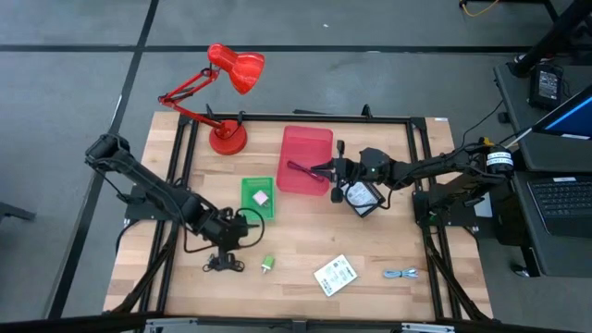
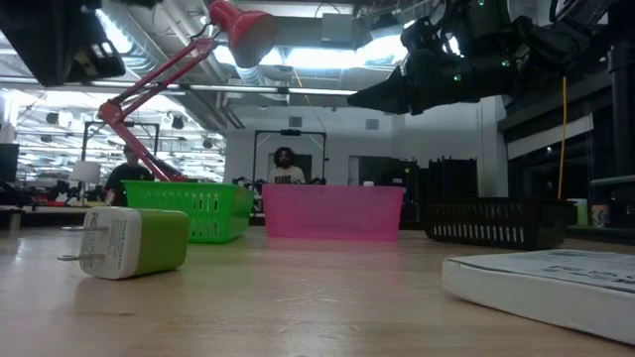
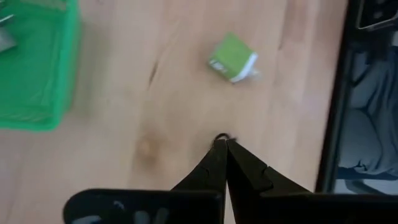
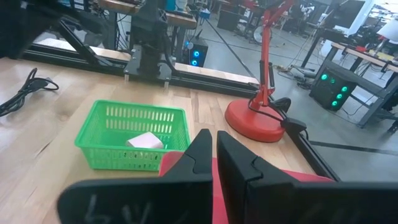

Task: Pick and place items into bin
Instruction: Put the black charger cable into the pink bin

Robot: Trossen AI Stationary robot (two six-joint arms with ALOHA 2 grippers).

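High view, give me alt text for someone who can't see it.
Seen from above, the right pincer, shut, hangs over a pink bin holding a thin maroon cable, while the left pincer, shut, is low by a black cable. On the wooden table lie a green bin, a green charger, a white packet, a grey cable and a red lamp.

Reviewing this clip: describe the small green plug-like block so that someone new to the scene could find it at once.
On the wooden table, start at the green basket near the middle and move toward the near edge. The green block lies on bare wood beside a black coiled cable. It alone is green with a white end and metal prongs.
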